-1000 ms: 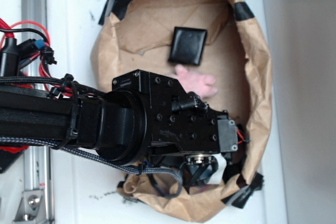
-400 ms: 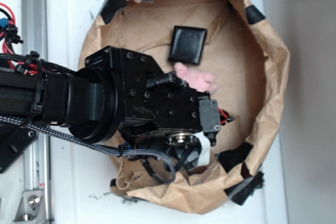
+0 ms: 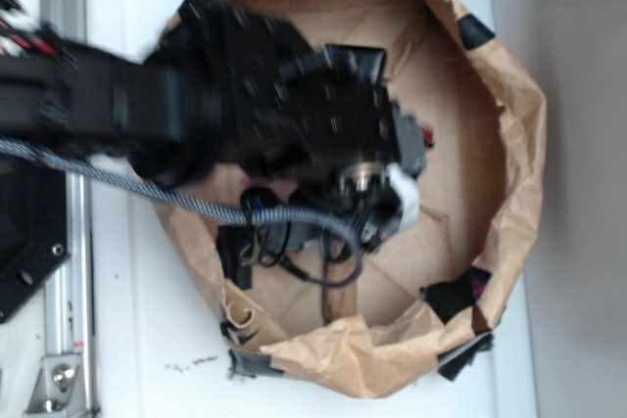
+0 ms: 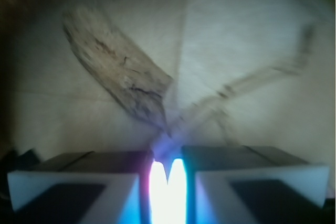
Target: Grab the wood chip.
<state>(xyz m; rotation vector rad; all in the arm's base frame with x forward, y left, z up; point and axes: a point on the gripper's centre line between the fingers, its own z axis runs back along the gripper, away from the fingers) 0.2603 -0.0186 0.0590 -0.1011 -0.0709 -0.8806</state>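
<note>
Swinging up and across the crumpled brown paper nest [image 3: 509,154] since the earlier frames, my arm now covers the spot where the pink plush and most of the flat black square pad [image 3: 358,58] showed, and it is blurred with motion in the exterior view. From the wrist view, the small rough chunk of pale brown wood [image 4: 118,72], the wood chip, lies on the paper floor just ahead of my end effector [image 4: 167,169] and up to the left of it. Its long axis runs diagonally, from a far upper-left end down to a jagged near end that points toward the gap between my fingers. My end effector looks closed or nearly so: the two white-edged fingers [image 4: 79,174] sit side by side with only a thin bright slit between them, and nothing is held. A paper crease crosses near the chip's lower tip. I judge that I must open the fingers, advance forward and left, and turn my wrist so they close across the chip's narrow width.
</note>
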